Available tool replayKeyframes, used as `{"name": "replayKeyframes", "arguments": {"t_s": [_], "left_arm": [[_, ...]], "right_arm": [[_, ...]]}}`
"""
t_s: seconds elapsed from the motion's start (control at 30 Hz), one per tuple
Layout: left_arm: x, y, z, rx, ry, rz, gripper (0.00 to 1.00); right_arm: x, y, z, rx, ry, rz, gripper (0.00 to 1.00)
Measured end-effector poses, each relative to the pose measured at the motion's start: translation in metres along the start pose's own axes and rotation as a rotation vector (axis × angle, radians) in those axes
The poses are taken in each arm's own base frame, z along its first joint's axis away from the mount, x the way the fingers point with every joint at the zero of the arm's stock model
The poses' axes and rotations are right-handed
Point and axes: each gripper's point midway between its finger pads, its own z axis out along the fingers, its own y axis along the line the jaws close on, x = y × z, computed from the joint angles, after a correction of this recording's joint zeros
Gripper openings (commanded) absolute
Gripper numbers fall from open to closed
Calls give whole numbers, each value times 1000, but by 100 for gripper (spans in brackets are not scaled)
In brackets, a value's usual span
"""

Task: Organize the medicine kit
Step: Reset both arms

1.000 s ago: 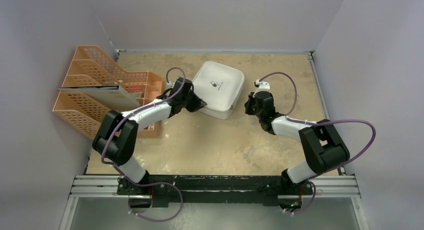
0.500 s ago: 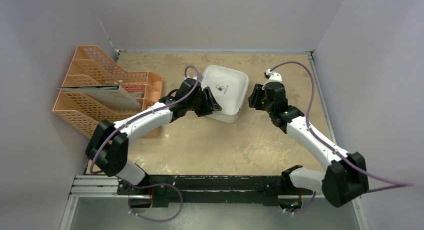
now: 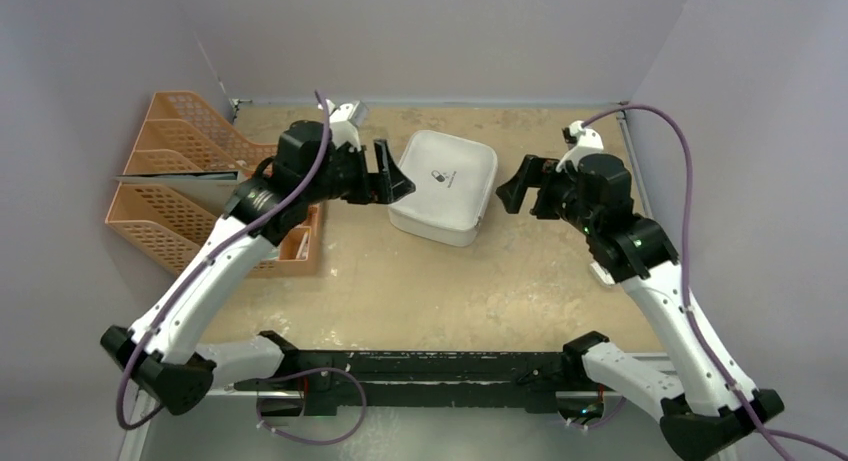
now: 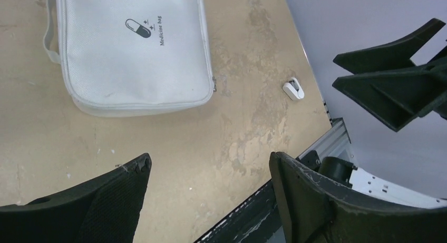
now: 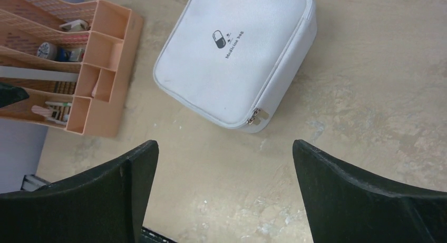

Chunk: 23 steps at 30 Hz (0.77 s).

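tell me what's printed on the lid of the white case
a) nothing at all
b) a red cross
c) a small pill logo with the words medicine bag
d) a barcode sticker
c: in the right wrist view the closed lid of the medicine kit carries a dark capsule logo with "Medicine bag" beside it.

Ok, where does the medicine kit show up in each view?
Top external: medicine kit at centre, toward the back.
Left wrist: medicine kit upper left.
Right wrist: medicine kit upper centre, right of the orange trays.
Shared landmark: pill logo on its lid.
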Motion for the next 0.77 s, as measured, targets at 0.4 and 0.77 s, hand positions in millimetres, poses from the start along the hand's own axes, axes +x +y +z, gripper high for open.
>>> {"name": "replayKeyframes", "arguments": {"t_s": [0.4,0.77], "left_arm": [[35,2,-63,49,-29,81,85],[61,20,-50,19,36,62,87]], "right_arm": [[29,-10,-43,5,19,46,99],[42,-14,-41,13,48,69,99]]}}
